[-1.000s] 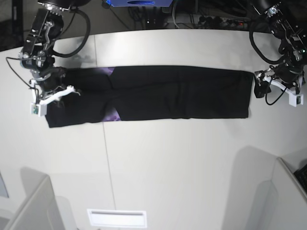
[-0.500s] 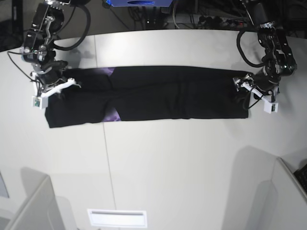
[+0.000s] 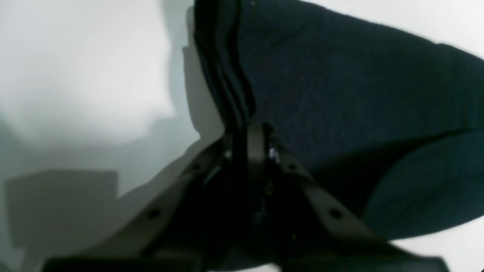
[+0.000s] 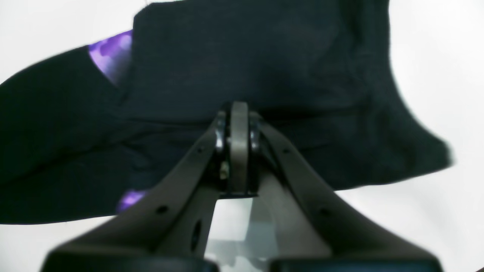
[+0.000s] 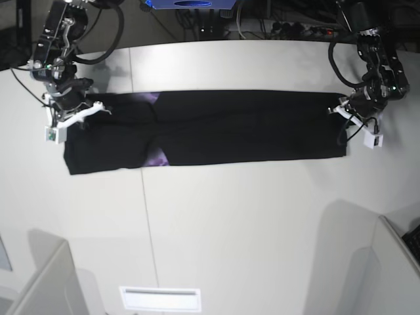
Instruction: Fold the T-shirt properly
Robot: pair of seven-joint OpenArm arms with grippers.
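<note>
The black T-shirt (image 5: 230, 128) lies folded into a long band across the white table (image 5: 230, 230). Bits of purple print (image 5: 156, 157) show at a fold left of the middle. My left gripper (image 5: 341, 113) is at the band's right end. In the left wrist view it (image 3: 245, 130) is shut on the layered edge of the shirt (image 3: 340, 94). My right gripper (image 5: 90, 107) is at the band's left end. In the right wrist view it (image 4: 237, 109) is shut above the cloth (image 4: 264, 56), with purple print (image 4: 109, 56) to its left.
Grey partitions stand at the front left (image 5: 46, 282) and front right (image 5: 394, 262). A white slotted plate (image 5: 159, 298) sits at the front edge. Cables and a blue object (image 5: 190, 5) lie behind the table's back edge.
My left gripper came down onto the shirt's right end and closed on it. The right end now sits slightly further right. My right gripper shifted a little toward the back.
</note>
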